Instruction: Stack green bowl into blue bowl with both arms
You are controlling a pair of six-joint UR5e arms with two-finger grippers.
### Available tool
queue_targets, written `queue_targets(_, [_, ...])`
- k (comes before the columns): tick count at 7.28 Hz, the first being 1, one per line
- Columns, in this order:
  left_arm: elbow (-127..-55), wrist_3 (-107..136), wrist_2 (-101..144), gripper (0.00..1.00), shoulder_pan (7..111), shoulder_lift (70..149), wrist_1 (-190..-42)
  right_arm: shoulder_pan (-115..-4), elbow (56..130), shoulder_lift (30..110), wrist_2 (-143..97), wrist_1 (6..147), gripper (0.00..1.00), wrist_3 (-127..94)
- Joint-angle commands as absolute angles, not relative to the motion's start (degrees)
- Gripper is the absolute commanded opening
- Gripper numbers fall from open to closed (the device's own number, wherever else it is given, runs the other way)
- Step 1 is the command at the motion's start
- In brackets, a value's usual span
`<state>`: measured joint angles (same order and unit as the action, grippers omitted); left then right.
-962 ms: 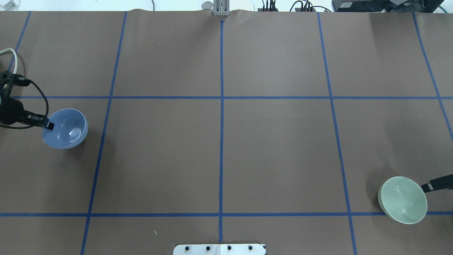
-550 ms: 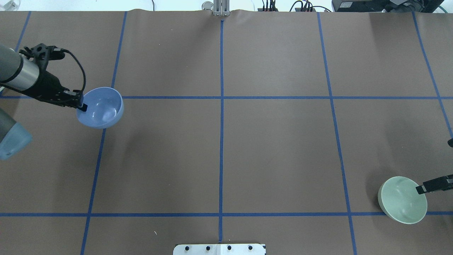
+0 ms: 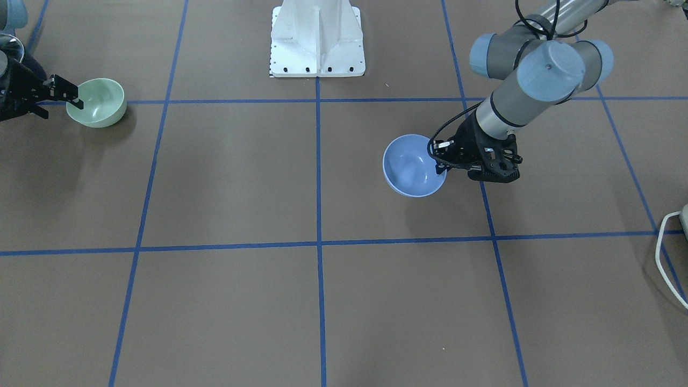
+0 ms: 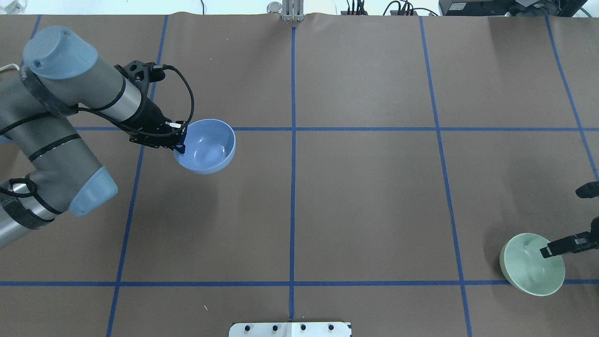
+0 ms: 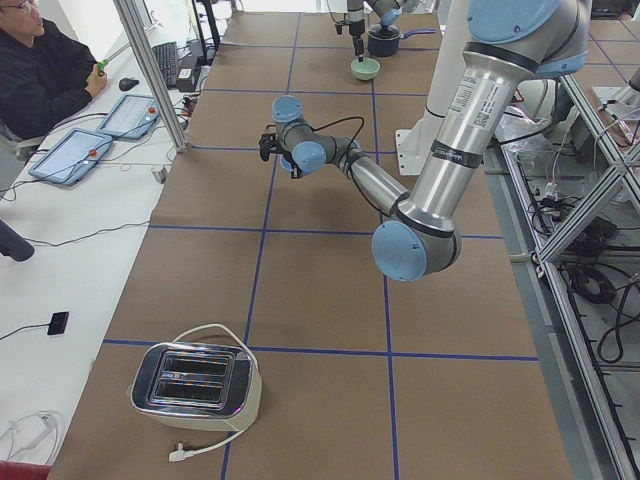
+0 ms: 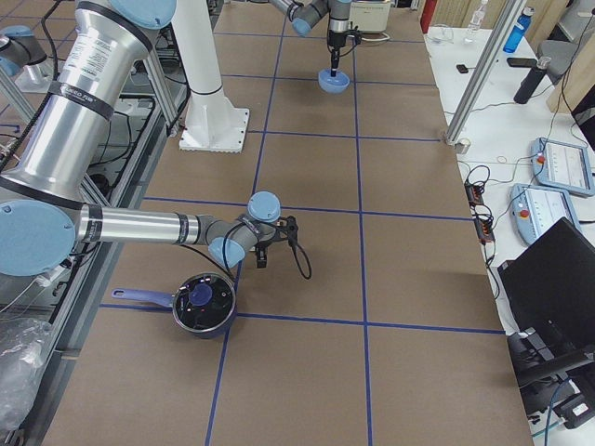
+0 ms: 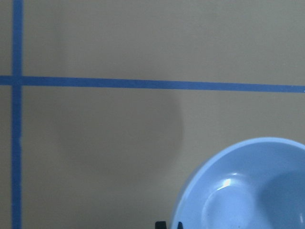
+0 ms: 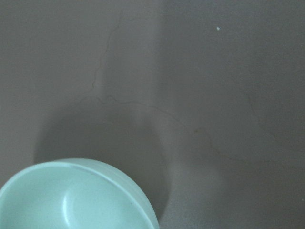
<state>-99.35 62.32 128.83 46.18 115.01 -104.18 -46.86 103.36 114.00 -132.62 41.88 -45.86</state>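
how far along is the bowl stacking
Done: the left gripper has the blue bowl clamped by its rim, off the table. In hand: the right gripper, jaws open, straddles the green bowl rim. Left: grasp it, bring the bowls together, nest green into blue.

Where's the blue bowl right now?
In the overhead view the blue bowl is left of the centre tape line, just below the upper cross line, its rim gripped by the left gripper; the green bowl sits far right.
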Motion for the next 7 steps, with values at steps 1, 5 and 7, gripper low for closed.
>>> queue_targets(1, [-98.36, 63.1, 127.45, 0.0, 44.92, 117.76, -102.66, -45.45, 103.27, 113.56, -132.54, 39.66, 0.34, -48.67])
queue_targets(5, [-96.68, 66.94, 125.87, 0.0, 42.47, 119.79, -102.74, -44.03, 103.79, 112.94, -132.45, 39.46, 0.0, -51.83])
queue_targets(7, [-95.46, 70.38, 121.39, 0.0, 38.69, 122.07, -102.74, -45.08, 104.41, 111.45, -133.24, 39.46, 0.0, -53.35])
